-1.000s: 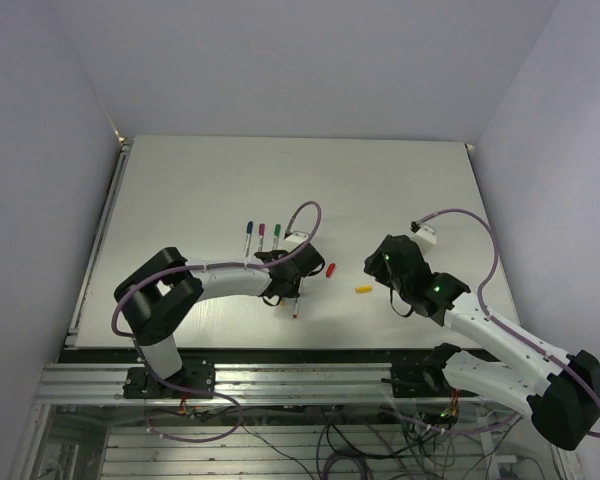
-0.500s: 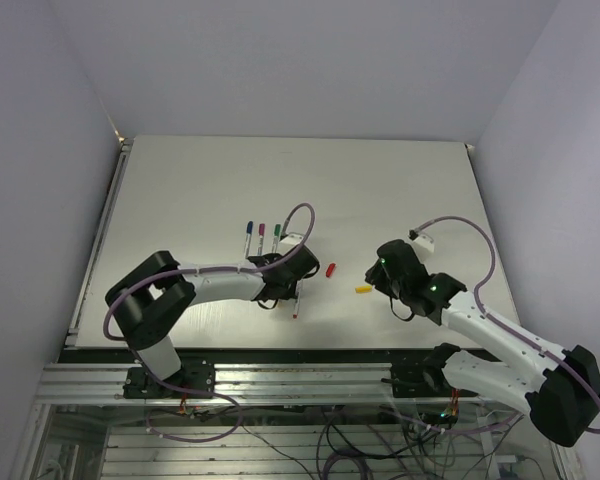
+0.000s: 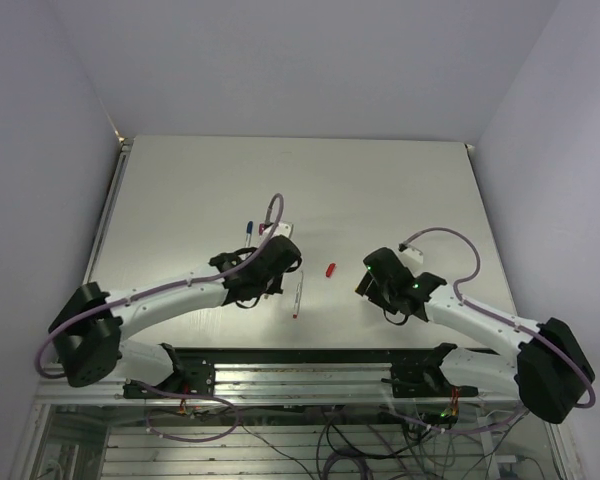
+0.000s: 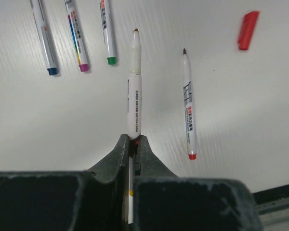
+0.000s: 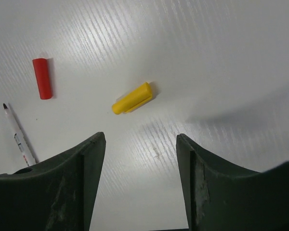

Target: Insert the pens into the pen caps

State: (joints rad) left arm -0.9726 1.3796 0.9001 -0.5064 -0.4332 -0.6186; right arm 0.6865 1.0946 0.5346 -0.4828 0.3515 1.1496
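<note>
The right arm has swung lower, the left higher: the left gripper [image 4: 132, 144] now pinches a slim, smooth white pen [image 4: 134, 96] by its tail, left of the stubby red cap [image 4: 248, 30]. Right of that cap, the right gripper [image 5: 139, 144], matte black, gapes wide over a cylindrical yellow cap [image 5: 131, 98] on the ribbed table [image 5: 221, 57].

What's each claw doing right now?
Left claw: shut on a pen.
Right claw: open, empty, near the yellow cap.
</note>
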